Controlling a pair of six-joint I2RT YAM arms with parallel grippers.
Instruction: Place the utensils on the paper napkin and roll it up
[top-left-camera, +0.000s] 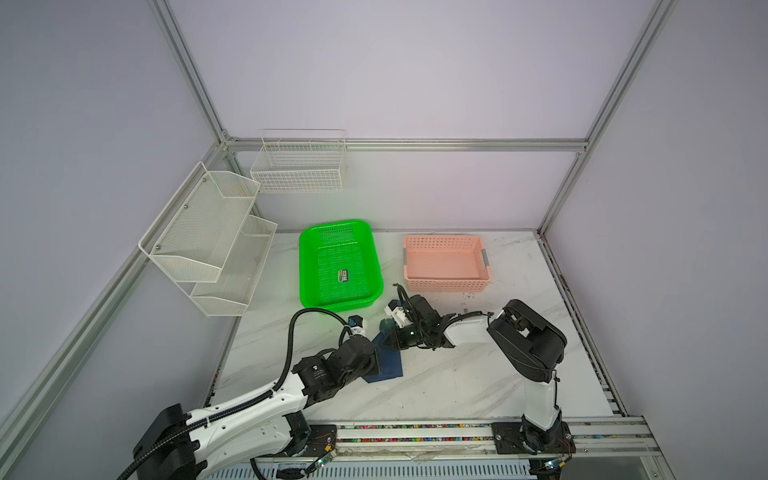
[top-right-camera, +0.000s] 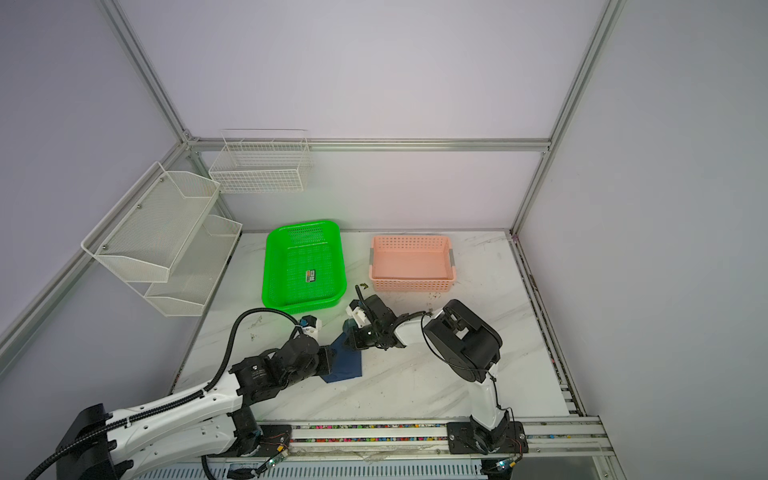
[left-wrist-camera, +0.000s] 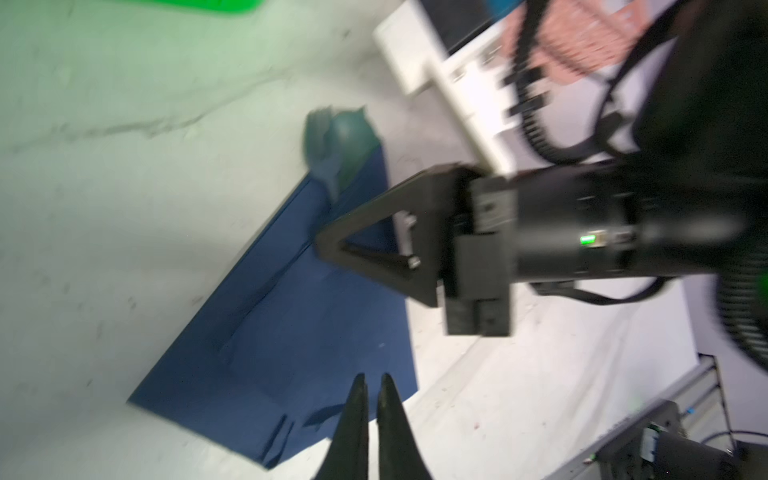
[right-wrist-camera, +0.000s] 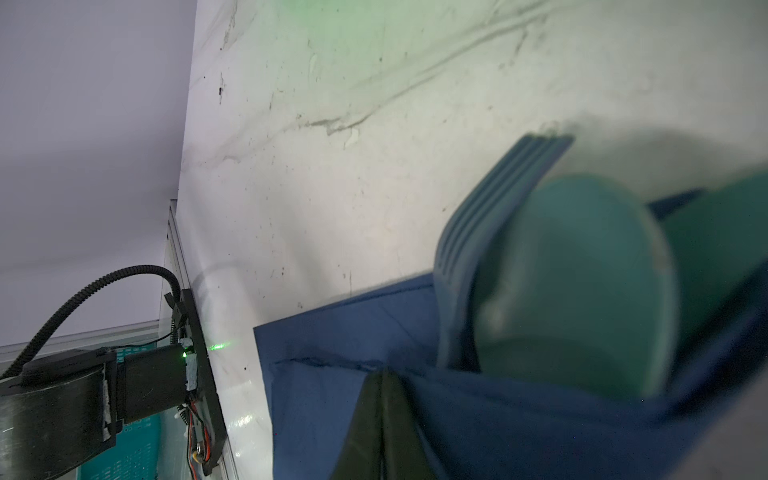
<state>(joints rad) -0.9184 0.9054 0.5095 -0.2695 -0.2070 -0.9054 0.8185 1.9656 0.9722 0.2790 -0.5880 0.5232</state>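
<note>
Reaching over a scuffed marble table (top-left-camera: 457, 386) between grey walls (top-left-camera: 415, 83), left tool (left-wrist-camera: 372, 379) and right tool (right-wrist-camera: 382, 374) are closed.

My table (top-left-camera: 457, 386) is a white slab with grey marble veining, scuffed with dark specks toward its far right; at the far side a green basket (top-left-camera: 340, 304) and a pink basket (top-left-camera: 446, 286) stand side by side, apart, green on the left; nearer me, around the middle, the paper napkin (top-left-camera: 388, 365) lies on the bare top, creased and partly folded; the utensils (right-wrist-camera: 573, 282) poke past its far corner over the marble; whether they touch it I cannot tell.
</note>
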